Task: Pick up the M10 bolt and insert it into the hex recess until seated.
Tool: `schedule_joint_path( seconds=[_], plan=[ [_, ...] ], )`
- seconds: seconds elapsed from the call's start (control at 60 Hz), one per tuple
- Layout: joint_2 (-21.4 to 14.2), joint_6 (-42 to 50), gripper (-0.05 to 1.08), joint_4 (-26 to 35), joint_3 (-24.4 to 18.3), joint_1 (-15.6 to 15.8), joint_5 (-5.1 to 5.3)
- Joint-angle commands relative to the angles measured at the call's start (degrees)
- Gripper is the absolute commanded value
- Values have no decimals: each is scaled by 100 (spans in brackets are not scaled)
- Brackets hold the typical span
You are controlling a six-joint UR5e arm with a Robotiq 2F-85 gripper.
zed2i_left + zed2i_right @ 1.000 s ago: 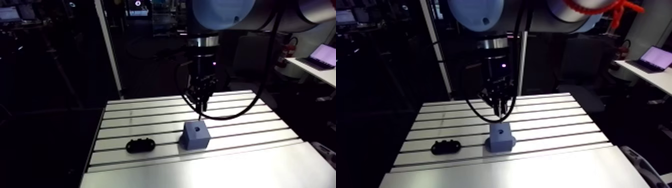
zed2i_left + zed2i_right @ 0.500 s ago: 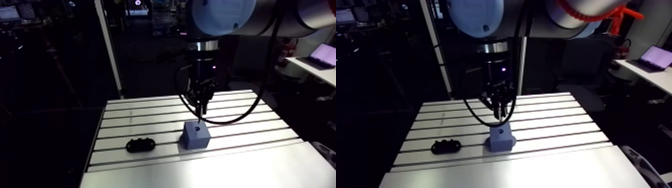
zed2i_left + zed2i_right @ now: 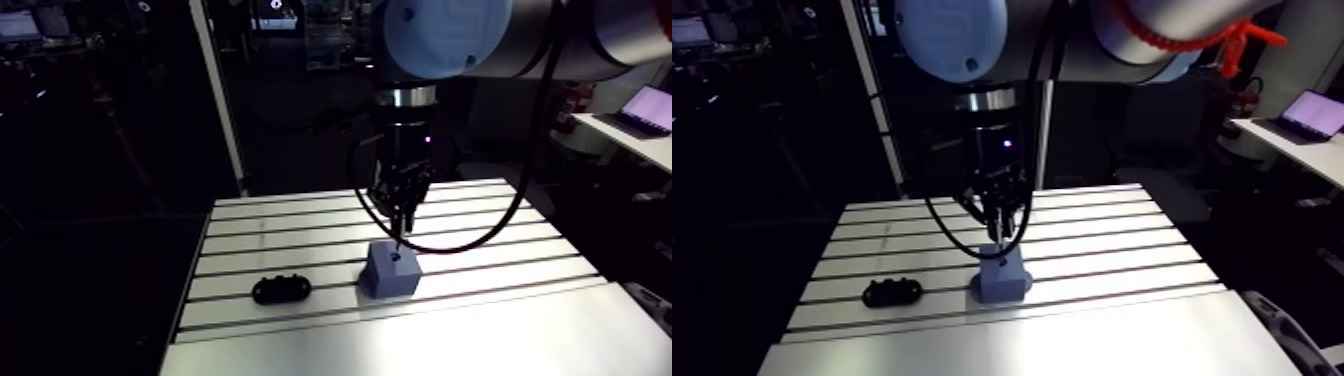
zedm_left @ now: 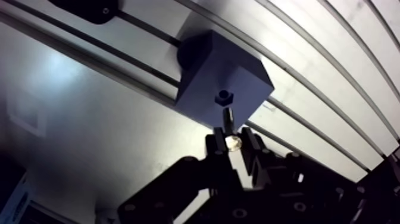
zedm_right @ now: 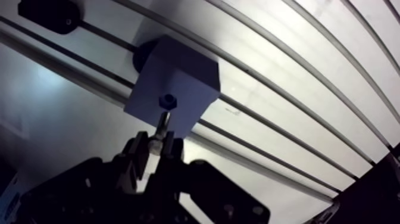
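Block (image 4: 223, 77) blue-grey; table (image 3: 500, 320) silver, dark-striped; clamp (image 3: 281, 290) black; bolt (image 4: 227, 120) silvery; claw (image 4: 233, 140) black.

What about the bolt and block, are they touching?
Cannot tell. In the wrist view the bolt ends over the block, short of its hex recess; any gap is hidden.

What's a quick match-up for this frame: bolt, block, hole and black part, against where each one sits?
Things:
1 bolt
2 block
3 hole
4 black part

Places:
A in the block's top face, empty
B on the table, apart from the block
C clamped in the gripper, tip toward the hole
D on the table, below the gripper

Pairs: 1-C, 2-D, 3-A, 4-B
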Motion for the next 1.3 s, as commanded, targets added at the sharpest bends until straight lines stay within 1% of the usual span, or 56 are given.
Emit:
schedule_joint_path(
  seconds=[0.017, 1.3],
  plan=[
    [29, -1, 108, -104, 31, 8, 3],
    [81, 18, 108, -114, 109, 26, 3]
  ],
)
